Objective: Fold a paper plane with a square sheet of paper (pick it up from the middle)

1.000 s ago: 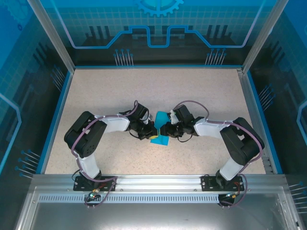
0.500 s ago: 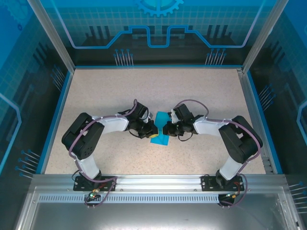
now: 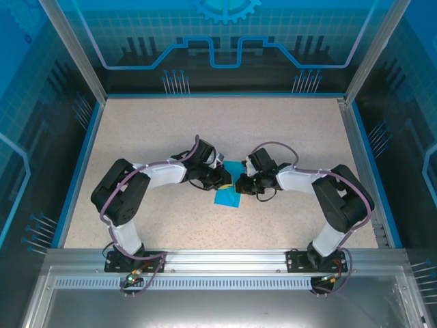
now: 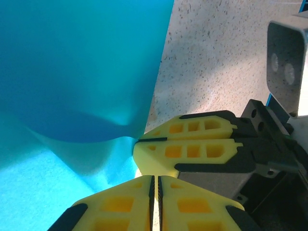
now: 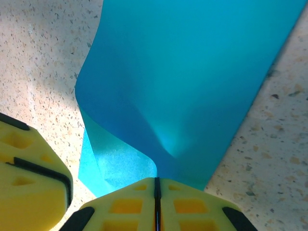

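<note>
— Starting at the near edge, what are we seeing?
— We are seeing the left arm (image 3: 126,205) and the right arm (image 3: 338,205) reaching inward from their bases. Their elbows are pointing outward and their wrists are meeting near the middle of the surface (image 3: 287,130).
— And the tools?
— The right tool (image 5: 155,181) is pressing its yellow fingers fully together on the square sheet of paper (image 5: 192,62). The turquoise sheet is coming straight out of the seam between them. The left tool (image 4: 154,179) is sitting tip to tip with it, its fingers closed to a thin slit. We are finding the paper's edge right against those tips, but we cannot tell whether any of it is caught inside.
— Where is the sheet lying?
— Between the two tools, mid-surface. Its lower layer is resting flat on the speckled top, toward the arm bases. An upper layer is curling up and over it, bulging where the right tool is gripping.
— Farther out?
— We are looking at speckled surface running to the blue rim (image 3: 225,94) that is boxing in the whole work area. The sheet is lying well inside it.
</note>
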Tool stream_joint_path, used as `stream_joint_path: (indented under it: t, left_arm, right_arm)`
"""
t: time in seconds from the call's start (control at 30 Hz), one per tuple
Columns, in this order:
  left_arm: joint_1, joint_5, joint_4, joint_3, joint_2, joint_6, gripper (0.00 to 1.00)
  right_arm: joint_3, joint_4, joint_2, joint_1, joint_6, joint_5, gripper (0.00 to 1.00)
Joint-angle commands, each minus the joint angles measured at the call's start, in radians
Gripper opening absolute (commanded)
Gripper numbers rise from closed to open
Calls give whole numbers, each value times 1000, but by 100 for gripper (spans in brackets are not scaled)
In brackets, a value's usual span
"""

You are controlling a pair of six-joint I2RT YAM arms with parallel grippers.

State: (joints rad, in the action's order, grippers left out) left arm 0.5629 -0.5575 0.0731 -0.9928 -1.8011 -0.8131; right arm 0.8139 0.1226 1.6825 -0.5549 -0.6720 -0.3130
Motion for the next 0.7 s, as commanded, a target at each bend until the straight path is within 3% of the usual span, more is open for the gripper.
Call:
stream_joint_path:
  t: [0.0,0.67]
  left_arm:
    - [11,-25,19,-32,-30,12,14]
    - [11,-7,31,-56,-81,22,12]
  right_arm:
    - [31,31,8,21,20,18,9]
    - [59,60,38,34,44,64,10]
